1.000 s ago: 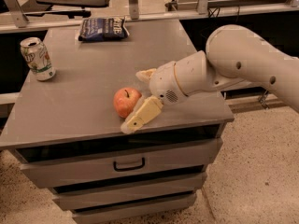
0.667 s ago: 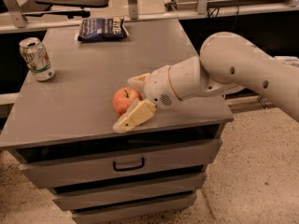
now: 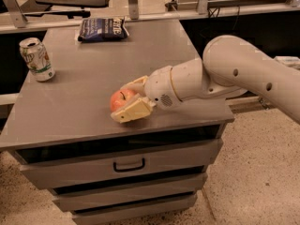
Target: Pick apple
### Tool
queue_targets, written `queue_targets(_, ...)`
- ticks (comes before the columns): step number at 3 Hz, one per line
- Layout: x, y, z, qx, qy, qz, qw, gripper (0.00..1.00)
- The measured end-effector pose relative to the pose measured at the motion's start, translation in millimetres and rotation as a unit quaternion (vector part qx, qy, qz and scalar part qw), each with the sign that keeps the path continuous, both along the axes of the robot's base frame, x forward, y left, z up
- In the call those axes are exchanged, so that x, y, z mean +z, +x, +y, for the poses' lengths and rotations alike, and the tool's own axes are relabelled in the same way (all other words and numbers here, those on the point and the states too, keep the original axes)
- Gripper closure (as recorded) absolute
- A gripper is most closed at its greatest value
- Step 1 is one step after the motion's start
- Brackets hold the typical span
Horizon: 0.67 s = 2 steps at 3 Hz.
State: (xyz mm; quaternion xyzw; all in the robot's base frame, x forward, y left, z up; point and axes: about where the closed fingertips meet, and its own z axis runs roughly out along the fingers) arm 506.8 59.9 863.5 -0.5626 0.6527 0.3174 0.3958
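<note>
The apple point(image 3: 119, 100) is red-orange with a short dark stem and sits on the grey cabinet top point(image 3: 93, 78) near its front edge. My gripper point(image 3: 126, 100) reaches in from the right at table height. Its two cream fingers stand on either side of the apple, one behind it and one point(image 3: 131, 112) in front, close against it. The apple's right side is hidden between the fingers. The apple rests on the surface.
A green and white soda can point(image 3: 37, 59) stands at the left edge. A dark blue chip bag point(image 3: 102, 28) lies at the back. The cabinet has drawers point(image 3: 129, 164) below. Speckled floor lies to the right.
The gripper has moved left, bringing its fingers around the apple, and the fingers have drawn closer to it. The apple has shifted slightly left.
</note>
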Motion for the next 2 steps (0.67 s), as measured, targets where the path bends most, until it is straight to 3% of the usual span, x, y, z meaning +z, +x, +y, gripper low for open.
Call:
queue_targets(1,37.3,10.5,-14.9,-0.012,0.032,-0.013,0.9993,0.92)
queue_targets(2,87.1,27.6,-42.8,-0.031,0.084,-0.036,0.9953,1.0)
